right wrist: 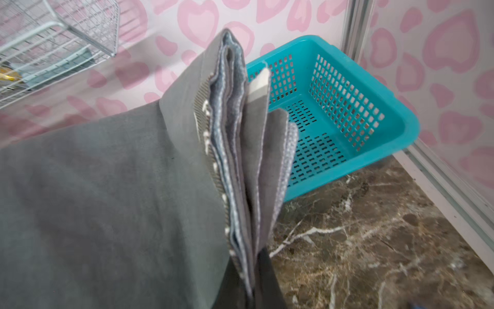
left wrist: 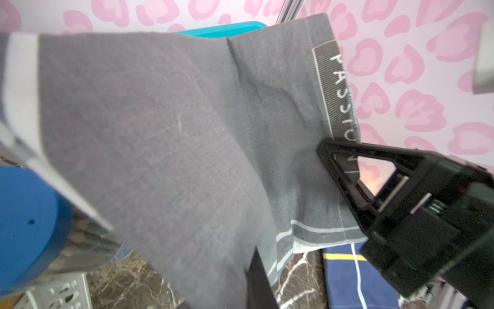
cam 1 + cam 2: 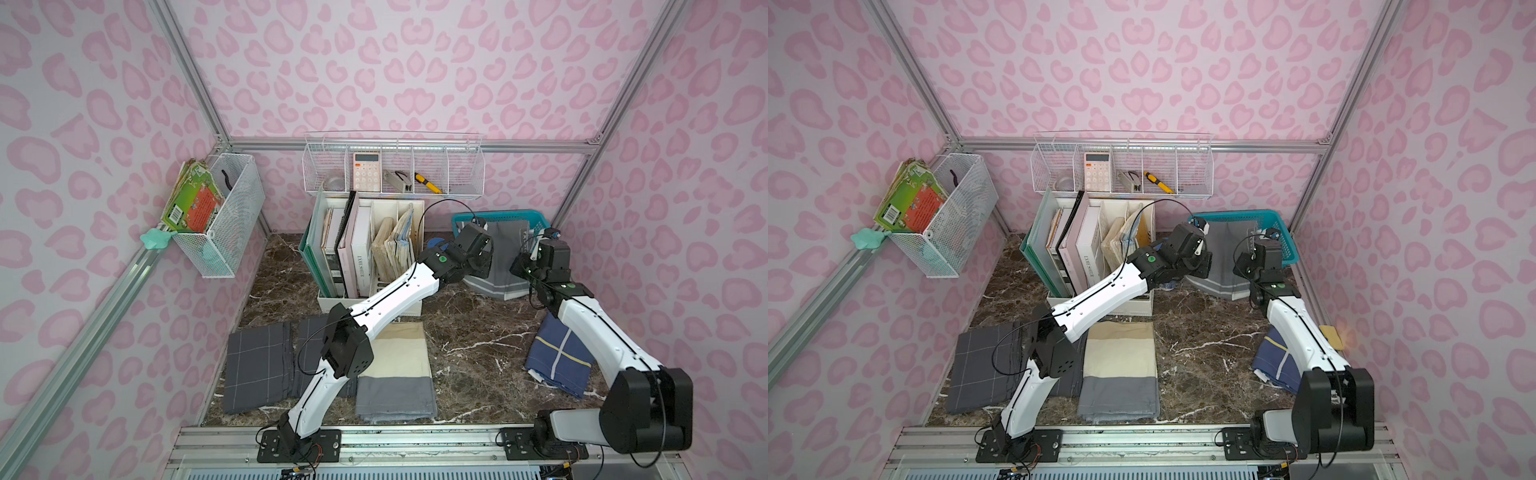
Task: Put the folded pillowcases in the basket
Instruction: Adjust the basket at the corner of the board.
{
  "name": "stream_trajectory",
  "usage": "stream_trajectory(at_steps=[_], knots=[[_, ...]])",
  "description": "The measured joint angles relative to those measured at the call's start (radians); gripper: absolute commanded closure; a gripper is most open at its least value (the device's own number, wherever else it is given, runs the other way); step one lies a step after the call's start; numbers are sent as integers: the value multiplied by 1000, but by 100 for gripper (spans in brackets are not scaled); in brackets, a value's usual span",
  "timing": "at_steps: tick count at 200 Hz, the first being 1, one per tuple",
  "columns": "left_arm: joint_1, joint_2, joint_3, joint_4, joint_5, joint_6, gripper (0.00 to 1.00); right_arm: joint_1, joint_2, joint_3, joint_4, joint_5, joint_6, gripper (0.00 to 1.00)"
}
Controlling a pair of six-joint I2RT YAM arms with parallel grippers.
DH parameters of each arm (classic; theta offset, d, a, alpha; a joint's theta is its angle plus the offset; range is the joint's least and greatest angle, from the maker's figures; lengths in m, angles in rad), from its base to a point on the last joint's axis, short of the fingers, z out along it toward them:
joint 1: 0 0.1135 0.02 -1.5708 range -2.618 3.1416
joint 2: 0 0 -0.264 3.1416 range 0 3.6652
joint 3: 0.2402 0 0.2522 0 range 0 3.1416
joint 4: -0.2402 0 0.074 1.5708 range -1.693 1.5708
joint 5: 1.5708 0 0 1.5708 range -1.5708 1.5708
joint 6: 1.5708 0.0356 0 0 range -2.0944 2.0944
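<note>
Although held up and gripped on 2 sides, not yet delivered. Folded pillowcase (image 3: 505, 259) hanging upright, right of centre in both top views, just in front of the basket (image 3: 496, 215) in the back right corner. Clamped tight on its left edge by the left pincer (image 3: 487, 266). Clamped on the opposite, labelled edge by the right pincer (image 2: 327, 153), plain in the left wrist view. Several grey layers, lower hem close to the counter (image 3: 469, 332); impossible to tell whether touching. Visible part of the basket empty, upper right of the right wrist frame. Done, judging from this: pickup and lift. Left to do: carrying over the near rim, lowering inside, opening both pincers, withdrawing.
</note>
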Motion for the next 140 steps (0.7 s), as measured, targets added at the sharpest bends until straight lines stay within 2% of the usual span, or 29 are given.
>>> stream_trajectory(at_steps=[52,97,140], knots=[[40,61,41,64,-13,69,100,-13,283,176,24,-17,-50,100],[40,117,93,103,-6,102,100,-14,481,375,-61,-5,-84,100],[48,135,97,106,-7,108,100,-6,528,407,-109,-7,-81,100]])
